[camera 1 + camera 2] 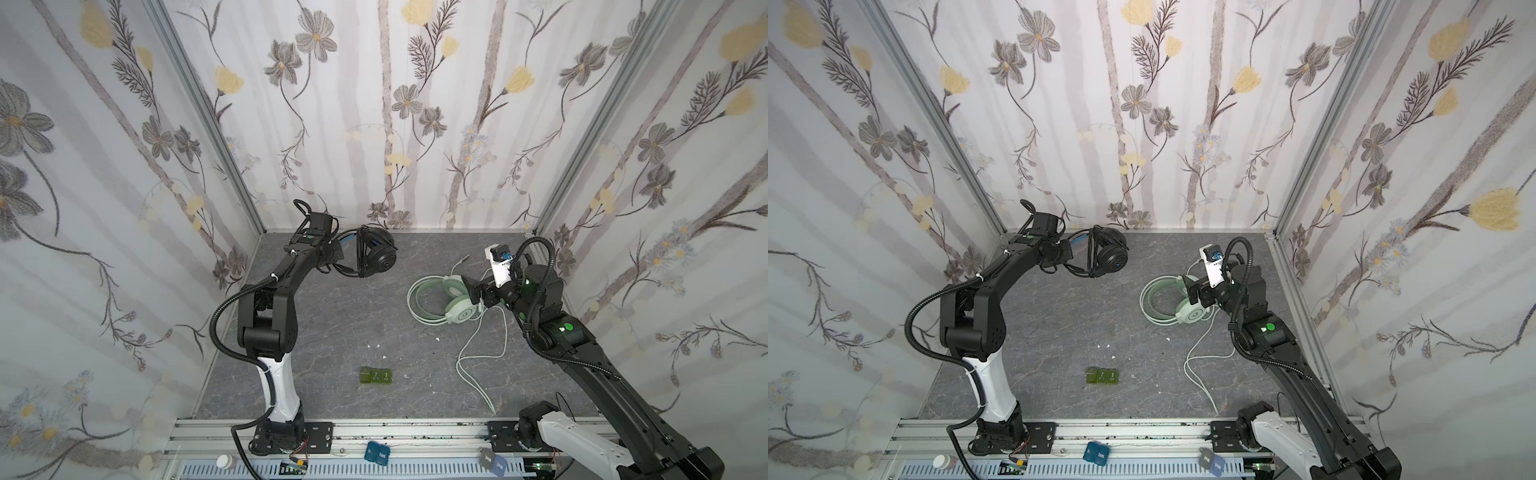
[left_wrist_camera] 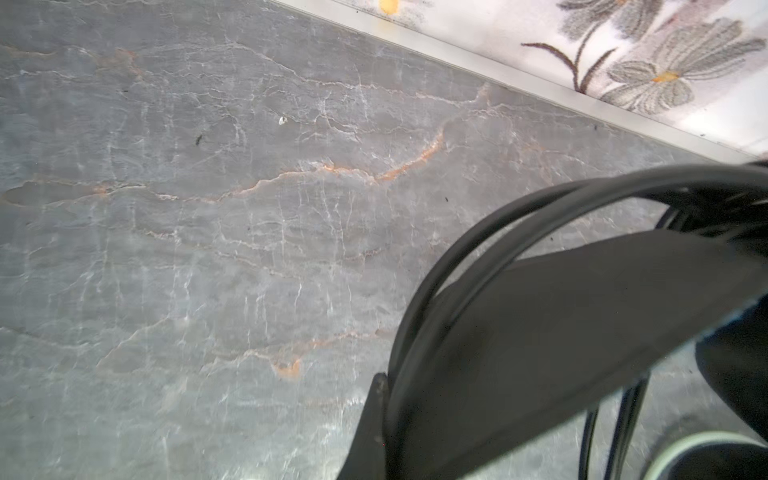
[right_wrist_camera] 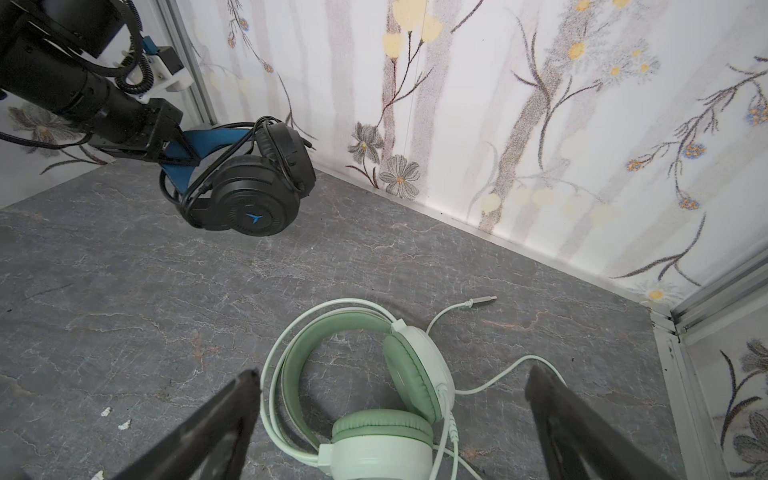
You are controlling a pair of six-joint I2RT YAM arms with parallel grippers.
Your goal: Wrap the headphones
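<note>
The black headphones (image 1: 376, 255) (image 1: 1109, 257) (image 3: 249, 195), with a blue inner headband, hang above the table at the back left, and their black cable is looped around them. My left gripper (image 1: 338, 252) (image 1: 1068, 251) (image 3: 174, 149) (image 2: 386, 386) is shut on their headband (image 2: 561, 332). The mint-green headphones (image 1: 453, 307) (image 1: 1187, 313) (image 3: 382, 440) lie flat on the table at the right. Their pale cable (image 1: 478, 353) (image 1: 1200, 361) trails loose toward the front. My right gripper (image 1: 473, 291) (image 1: 1192, 291) (image 3: 392, 374) hovers open high above the table.
A small green box (image 1: 376, 376) (image 1: 1102, 376) lies on the grey marble table (image 1: 332, 332) near the front middle, with white specks behind it. Flowered walls close in the back and sides. The cable's plug (image 3: 484, 300) lies near the back wall.
</note>
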